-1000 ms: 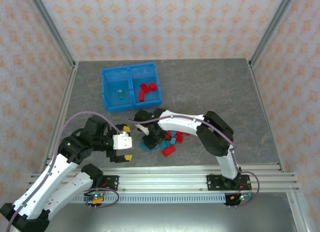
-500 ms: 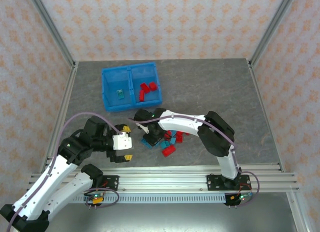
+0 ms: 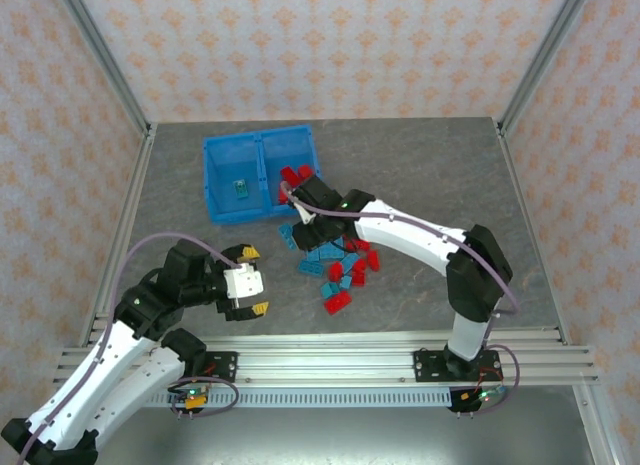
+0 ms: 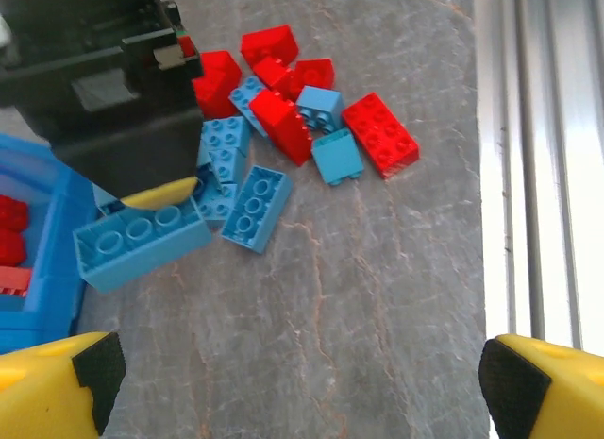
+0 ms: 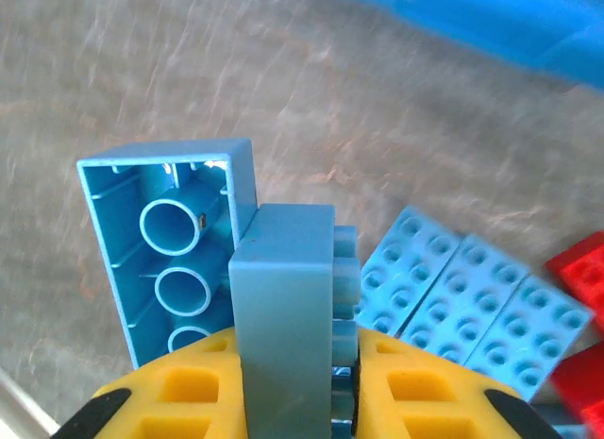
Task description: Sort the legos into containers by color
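My right gripper is shut on a light blue lego, just off the front right corner of the blue bin. A longer light blue lego rests against the held one, hollow side showing; whether they are joined I cannot tell. The left container holds one teal lego. The right container holds red legos. A pile of red and light blue legos lies on the table below the right gripper. My left gripper stands open and empty, left of the pile.
Grey stone-patterned table with free room right of the bin. Metal frame rails run along the near edge. In the left wrist view the pile lies ahead and the bin's corner is at the left.
The right gripper has shut on a light blue lego in the pile and carried it up and back toward the bin. The left arm has shifted only slightly.
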